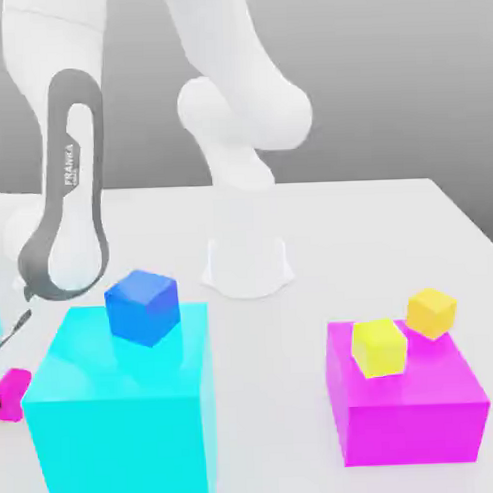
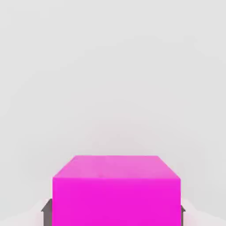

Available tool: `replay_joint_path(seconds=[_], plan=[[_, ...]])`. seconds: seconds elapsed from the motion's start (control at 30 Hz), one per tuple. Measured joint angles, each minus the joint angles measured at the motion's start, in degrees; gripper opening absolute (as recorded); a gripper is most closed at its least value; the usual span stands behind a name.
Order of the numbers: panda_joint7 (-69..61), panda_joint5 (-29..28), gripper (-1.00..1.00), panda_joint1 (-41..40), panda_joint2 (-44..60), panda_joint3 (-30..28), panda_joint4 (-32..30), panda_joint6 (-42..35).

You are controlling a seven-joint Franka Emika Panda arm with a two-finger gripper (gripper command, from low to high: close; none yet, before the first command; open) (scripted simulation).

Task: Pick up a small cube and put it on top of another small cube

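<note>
The gripper (image 2: 115, 214) had its two fingers squeezed on the small pink cube (image 2: 116, 198), one on each side. In the exterior view, that cube was at eight o'clock, low by the white table (image 1: 295, 369). The big cyan block (image 1: 122, 445) was at seven o'clock, with a blue cube (image 1: 143, 307) on top. A yellow cube (image 1: 380, 348) sat on the big pink block (image 1: 412, 430), toward four o'clock. A darker yellow cube (image 1: 431, 314) was by its back edge.
</note>
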Motion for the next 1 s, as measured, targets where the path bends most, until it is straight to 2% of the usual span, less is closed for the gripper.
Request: replay_joint_path(seconds=[0.33,0.57,0.63,0.73,1.0], plan=[[-0.83,-14.43,-1.00,8.54,-7.80,2.00,6.28,-11.58],[-6.31,-20.73,-1.00,15.21,-12.63,6.12,11.93,-19.39],[-10.30,-18.90,-1.00,17.92,-15.46,8.54,11.78,-21.19],[-16.10,-14.26,-1.00,26.25,-19.69,11.03,9.87,-22.64],[-27.91,-4.07,-1.00,37.38,-29.40,17.09,3.23,-24.79]])
